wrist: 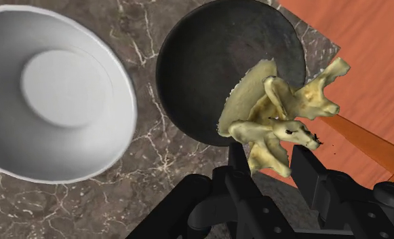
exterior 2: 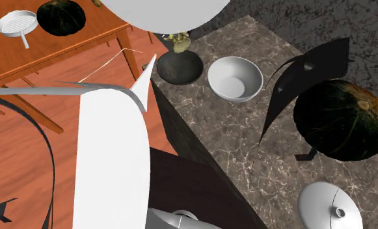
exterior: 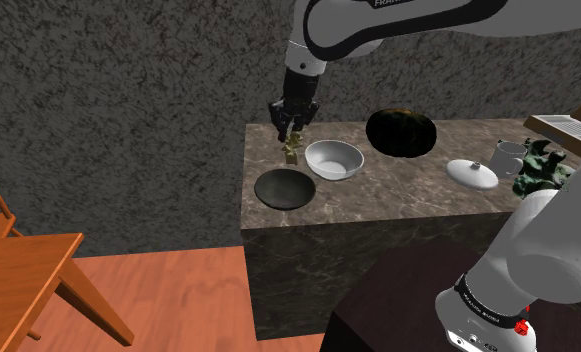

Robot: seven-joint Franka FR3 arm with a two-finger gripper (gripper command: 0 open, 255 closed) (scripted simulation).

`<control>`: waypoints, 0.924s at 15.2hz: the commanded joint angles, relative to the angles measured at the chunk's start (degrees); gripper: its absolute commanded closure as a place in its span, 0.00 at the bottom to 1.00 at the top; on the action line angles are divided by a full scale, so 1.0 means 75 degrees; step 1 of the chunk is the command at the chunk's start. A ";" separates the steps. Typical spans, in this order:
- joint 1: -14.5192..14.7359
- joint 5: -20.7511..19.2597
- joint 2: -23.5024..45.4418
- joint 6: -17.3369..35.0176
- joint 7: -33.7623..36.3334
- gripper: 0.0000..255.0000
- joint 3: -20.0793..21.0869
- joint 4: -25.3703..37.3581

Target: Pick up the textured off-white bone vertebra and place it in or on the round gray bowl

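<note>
Gripper (exterior: 292, 128) clamped on the yellowish bone vertebra (wrist: 277, 115), held in air over the dark gray bowl (wrist: 202, 68), at its outer rim. That bowl sits at the marble counter (exterior: 398, 195) corner, with wood floor (exterior: 178, 290) past the edge. White bowl (exterior: 334, 160) just beside it.

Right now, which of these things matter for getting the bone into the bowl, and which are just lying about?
In the job: gripper, vertebra clasped in it, dark gray bowl.
Lying about: white bowl, dark green squash, white lid, mug, wooden chair.

wall (exterior: 118, 110): dark, rough | floor (exterior: 178, 300): reddish wood | counter (exterior: 398, 192): marble | chair (exterior: 23, 268): wooden
</note>
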 commanded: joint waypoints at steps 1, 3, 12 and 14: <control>0.0059 -0.0044 0.0243 0.0073 0.0166 1.00 0.0089 0.0188; 0.0063 -0.0035 0.0265 0.0275 0.0144 1.00 0.0093 0.0007; 0.0082 -0.0002 0.0458 0.1179 0.0052 1.00 0.0117 -0.0708; 0.0087 0.0005 0.0518 0.1379 0.0032 1.00 0.0122 -0.0850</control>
